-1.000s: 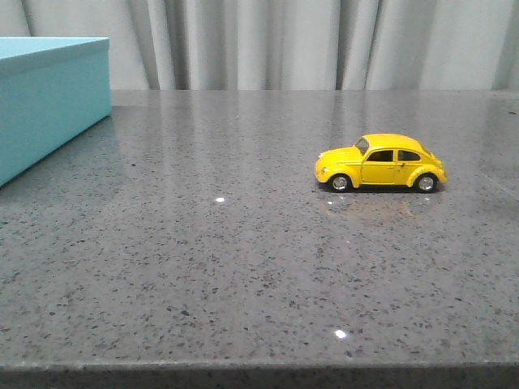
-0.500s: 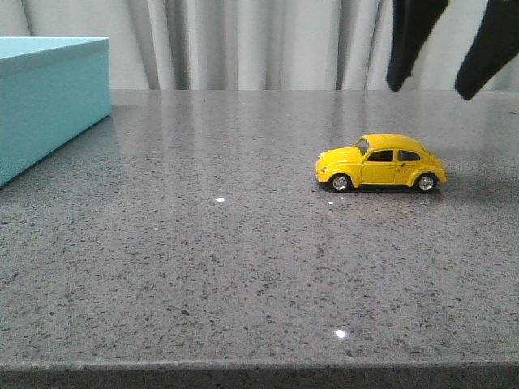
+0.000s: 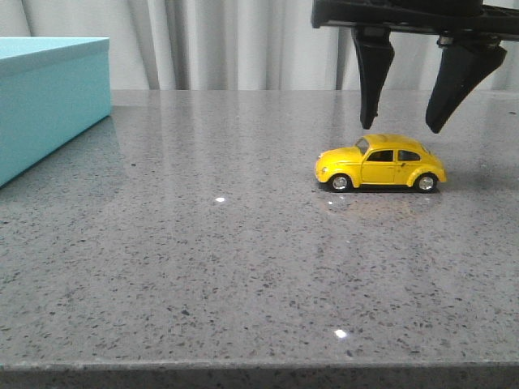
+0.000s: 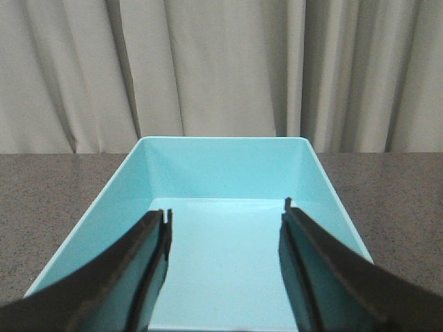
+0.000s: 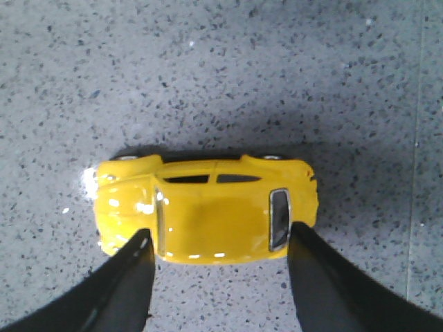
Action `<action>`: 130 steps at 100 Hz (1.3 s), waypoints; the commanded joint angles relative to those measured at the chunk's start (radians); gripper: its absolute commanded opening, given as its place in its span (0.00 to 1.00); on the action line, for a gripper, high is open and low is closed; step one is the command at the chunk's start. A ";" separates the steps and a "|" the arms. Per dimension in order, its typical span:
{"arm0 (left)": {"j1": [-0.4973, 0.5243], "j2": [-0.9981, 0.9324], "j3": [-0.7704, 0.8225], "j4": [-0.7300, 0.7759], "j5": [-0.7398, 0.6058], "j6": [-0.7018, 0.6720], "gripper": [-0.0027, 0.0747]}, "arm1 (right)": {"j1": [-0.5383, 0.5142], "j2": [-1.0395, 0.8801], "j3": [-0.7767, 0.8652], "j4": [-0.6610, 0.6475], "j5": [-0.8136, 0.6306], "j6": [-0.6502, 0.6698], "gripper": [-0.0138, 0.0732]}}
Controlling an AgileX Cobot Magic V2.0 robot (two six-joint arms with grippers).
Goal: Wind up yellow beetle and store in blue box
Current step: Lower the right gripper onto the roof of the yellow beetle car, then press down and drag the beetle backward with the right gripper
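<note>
- the yellow beetle (image 3: 380, 163) is sitting on all four wheels on the grey speckled table (image 3: 243, 259), over on the right side, nose pointing left in the front view
- right gripper (image 3: 405, 128) is hanging right over it, jaws spread wide, one fingertip above the bonnet end and the other above the rear, tips just about level with the roof and not touching anything
- from the right wrist view the beetle (image 5: 208, 211) sits between the two dark fingers (image 5: 124, 287), roof up, and the gripper (image 5: 219, 242) has nothing in it
- the blue box (image 3: 49, 101) is well apart from the car, at the far left of the table
- left wrist view looks across at the box (image 4: 225, 169) from the front, which is open on top, with the left gripper (image 4: 225, 216) hovering above it, jaws parted wide, holding nothing
- pale curtain (image 3: 243, 40) runs along behind the table
</note>
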State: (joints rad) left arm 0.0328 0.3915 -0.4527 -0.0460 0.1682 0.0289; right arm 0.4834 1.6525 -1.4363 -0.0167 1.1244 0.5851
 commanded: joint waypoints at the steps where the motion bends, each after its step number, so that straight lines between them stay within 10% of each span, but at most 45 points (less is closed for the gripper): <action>1: -0.007 0.012 -0.036 -0.011 -0.077 -0.009 0.50 | -0.001 -0.026 -0.033 -0.024 -0.011 0.011 0.66; 130: -0.047 0.012 -0.036 0.000 -0.077 -0.009 0.50 | -0.077 0.030 0.007 -0.057 0.002 -0.048 0.66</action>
State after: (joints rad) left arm -0.0078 0.3915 -0.4527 -0.0441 0.1682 0.0289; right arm 0.4406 1.7148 -1.4403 -0.0271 1.1419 0.5708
